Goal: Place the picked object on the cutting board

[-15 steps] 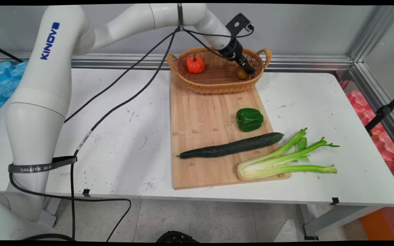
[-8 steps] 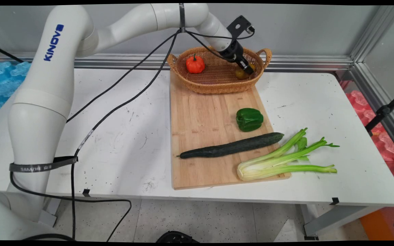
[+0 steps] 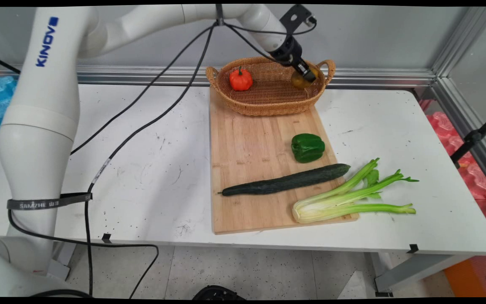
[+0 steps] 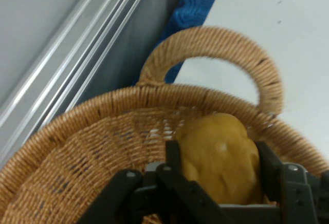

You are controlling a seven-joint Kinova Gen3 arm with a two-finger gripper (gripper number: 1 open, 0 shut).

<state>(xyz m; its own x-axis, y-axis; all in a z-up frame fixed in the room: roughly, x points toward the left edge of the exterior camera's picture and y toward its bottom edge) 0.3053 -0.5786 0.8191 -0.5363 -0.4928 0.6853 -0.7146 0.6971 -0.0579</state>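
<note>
My gripper [image 3: 307, 76] hangs over the right end of the wicker basket [image 3: 264, 107], shut on a yellow-brown round vegetable [image 3: 298, 79]. The vegetable is raised to about the height of the basket's rim, close to the right handle [image 3: 328, 67]. In the hand view the yellow-brown vegetable [image 4: 218, 154] sits between the two black fingers [image 4: 174, 157] of the gripper [image 4: 220, 165], with the basket's wall [image 4: 77, 147] and handle [image 4: 216, 41] behind it. A small orange-red pumpkin [image 3: 241, 80] lies in the left half of the basket.
The basket stands on the far end of a wooden cutting board [image 3: 247, 139]. On the board lie a green bell pepper [image 3: 307, 147] and a long dark cucumber [image 3: 285, 183]. A celery bunch [image 3: 348, 198] lies across its front right corner. Black cables [image 3: 141, 122] hang from the arm.
The gripper has risen with the yellow-brown vegetable, from low inside the basket up to rim height and slightly rightward. Everything on the board has stayed in place.
</note>
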